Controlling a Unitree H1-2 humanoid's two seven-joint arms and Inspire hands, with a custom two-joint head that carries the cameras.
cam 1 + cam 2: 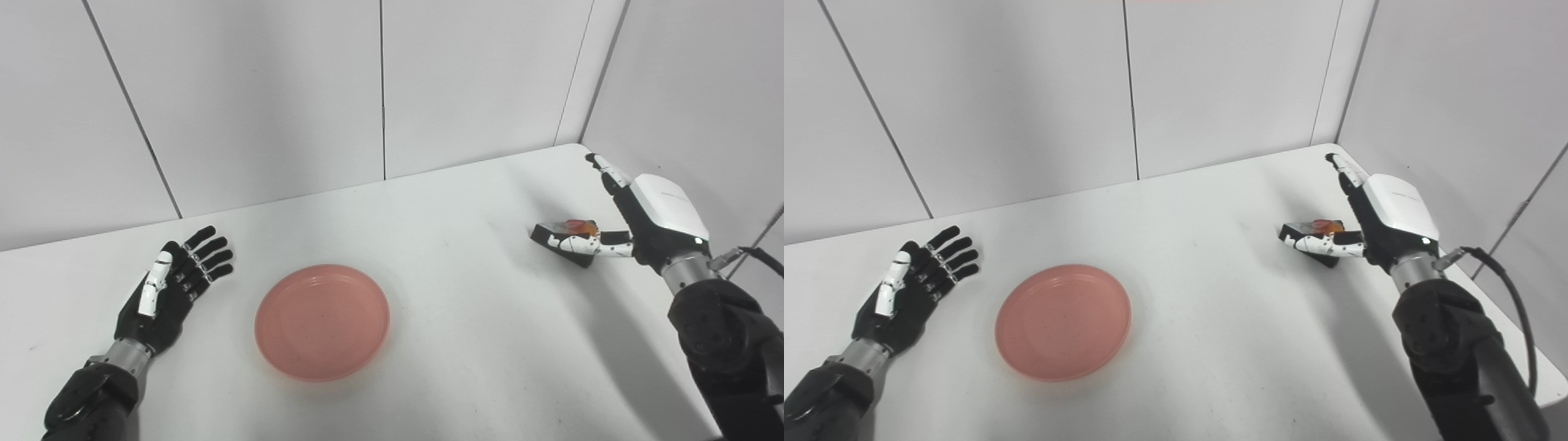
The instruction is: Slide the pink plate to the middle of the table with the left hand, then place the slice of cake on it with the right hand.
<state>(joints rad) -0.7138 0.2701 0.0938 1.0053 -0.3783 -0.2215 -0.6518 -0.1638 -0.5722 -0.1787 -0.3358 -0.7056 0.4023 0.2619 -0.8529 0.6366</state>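
Observation:
The pink plate [322, 321] lies flat on the white table [465, 318], a little left of the middle. My left hand [171, 288] rests open beside the plate's left rim, fingers spread, apart from it. At the right side the slice of cake [571, 228], dark with an orange topping, sits on the table. My right hand [649, 214] is open around it: the thumb [585, 245] lies along the cake's near side, and the fingers [603, 165] stretch out straight behind it. The cake's right end is clear of the palm.
White wall panels close off the table at the back and on the right, close behind my right hand. The table's right edge [1549, 392] runs next to my right forearm. A black cable [1513, 294] loops off the right wrist.

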